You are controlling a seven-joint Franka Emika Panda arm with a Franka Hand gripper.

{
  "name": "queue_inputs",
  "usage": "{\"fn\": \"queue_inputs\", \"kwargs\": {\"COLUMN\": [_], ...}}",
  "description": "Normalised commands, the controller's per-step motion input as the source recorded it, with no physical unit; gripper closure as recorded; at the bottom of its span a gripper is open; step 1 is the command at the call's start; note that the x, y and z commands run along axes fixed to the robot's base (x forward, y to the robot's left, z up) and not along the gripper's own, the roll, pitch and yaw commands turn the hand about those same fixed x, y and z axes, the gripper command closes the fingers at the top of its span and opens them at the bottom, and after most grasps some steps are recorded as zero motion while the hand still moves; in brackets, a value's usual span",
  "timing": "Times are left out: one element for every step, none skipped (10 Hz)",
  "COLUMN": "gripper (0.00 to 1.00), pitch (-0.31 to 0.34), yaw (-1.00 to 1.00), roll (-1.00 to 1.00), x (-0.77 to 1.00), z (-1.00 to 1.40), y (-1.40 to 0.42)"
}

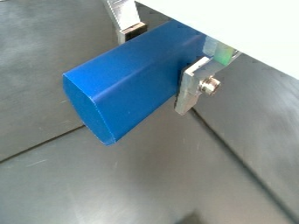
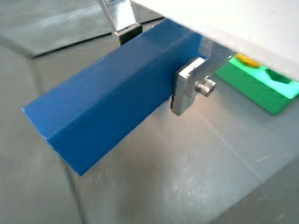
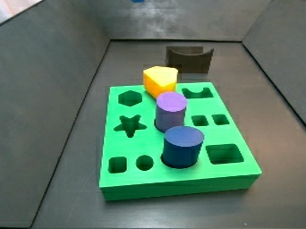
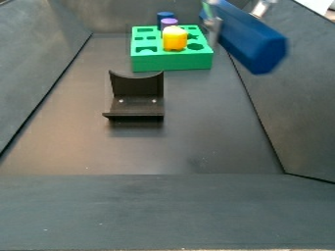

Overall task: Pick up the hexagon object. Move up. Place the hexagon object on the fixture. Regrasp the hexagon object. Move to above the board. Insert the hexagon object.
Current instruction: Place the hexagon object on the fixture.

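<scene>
On the board (image 3: 177, 152) stand a yellow peg (image 3: 160, 81), a purple cylinder (image 3: 170, 112) and a dark-blue cylinder (image 3: 182, 147), while the fixture (image 4: 133, 96) sits bare on the floor nearer in a side view. The gripper (image 1: 162, 59) hangs in the air, its silver fingers (image 2: 190, 87) pinching the hexagon (image 2: 111, 101) near one end, the prism tilted, well above the floor and to the side of the fixture (image 4: 249, 37).

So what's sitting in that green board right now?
Three pegs stand in the board: a yellow one, a purple cylinder and a dark-blue cylinder. Their lower ends are hidden in the holes. The tool holds the hexagon object elsewhere.
</scene>
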Motion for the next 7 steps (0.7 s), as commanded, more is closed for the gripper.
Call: {"fn": "queue_inputs", "kwargs": {"gripper": [1.0, 1.0, 1.0, 1.0, 1.0, 1.0, 1.0], "pitch": [-0.015, -0.006, 0.015, 0.031, 0.045, 0.067, 0.084], "yaw": [-0.97, -0.81, -0.49, -0.32, -0.21, -0.12, -0.07], "roll": [-0.08, -0.08, -0.08, -0.08, -0.07, -0.06, -0.05], "x": [1.0, 1.0, 1.0, 1.0, 1.0, 1.0, 1.0], "z": [0.02, 0.02, 0.01, 0.01, 0.01, 0.01, 0.01], "y": [-0.49, -0.47, -0.41, -0.38, -0.35, -0.3, -0.26]}}
